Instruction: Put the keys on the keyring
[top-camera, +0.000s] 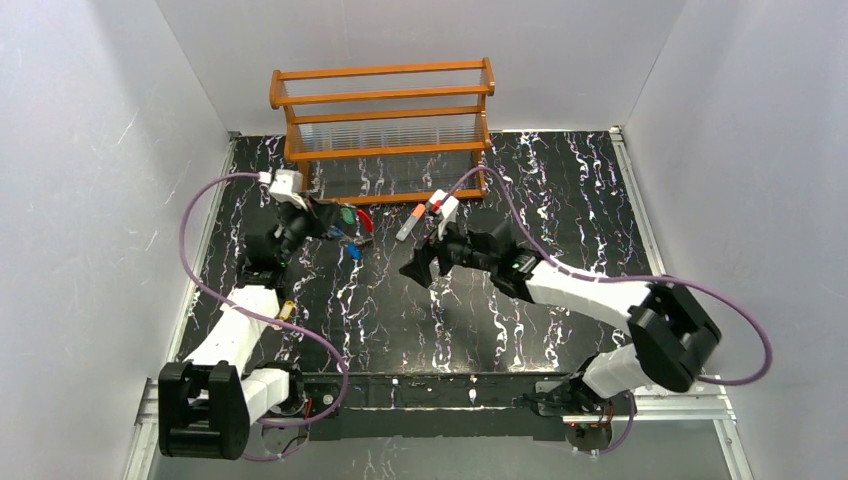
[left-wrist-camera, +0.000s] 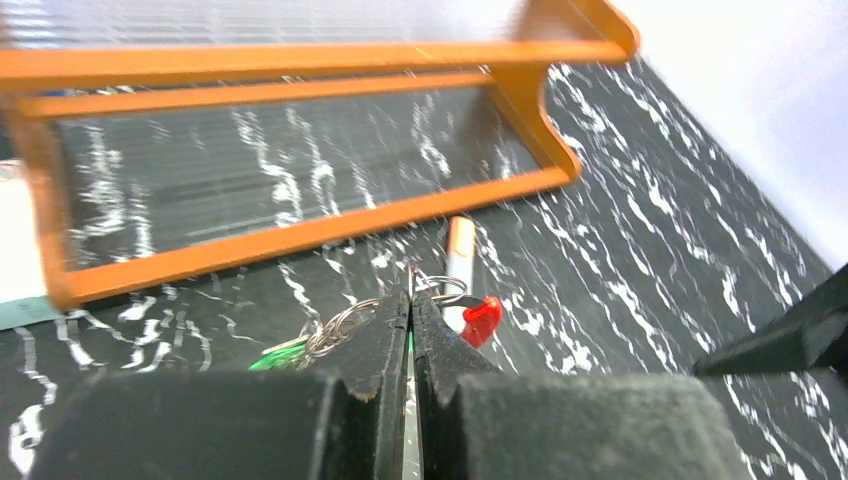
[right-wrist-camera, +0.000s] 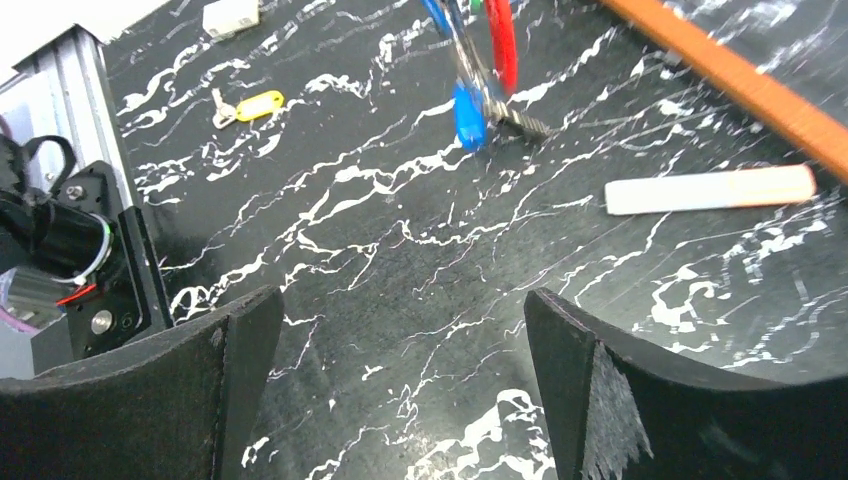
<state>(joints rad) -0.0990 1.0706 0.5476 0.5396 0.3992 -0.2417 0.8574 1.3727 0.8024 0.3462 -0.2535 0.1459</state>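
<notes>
Step in hand, as judged: the left gripper (left-wrist-camera: 410, 305) presents the keyring (left-wrist-camera: 440, 290) for threading, with one key not yet collected. Its jaws are together, clamped on the thin wire of the keyring just beside the red section (left-wrist-camera: 481, 320). A green key (left-wrist-camera: 275, 356) and some small rings hang at the left of the fingertips; a blue key (right-wrist-camera: 467, 112) dangles near the red section; whether either is fully threaded cannot be told. A yellow key (right-wrist-camera: 255, 103) lies flat on the table (top-camera: 560, 220), well apart from the keyring and beside the left forearm.

The right gripper (top-camera: 417, 267) has its jaws wide apart and holds nothing; it hangs over the table near a stick (top-camera: 408, 225).

Recommendations: keep the left grip firm and the loop steady, with its open part facing the right arm; take the yellow key by its plastic head so the hole stays free; approach it low and square, since it is thin and lies flat; avoid sweeping the stick or knocking the hanging keys.

Pose: the left arm is stretched forward toward the wooden rack (top-camera: 385, 120), wrist turned rightward; the right arm is bent across the middle, its gripper pointing left toward the keyring, tilted down.
</notes>
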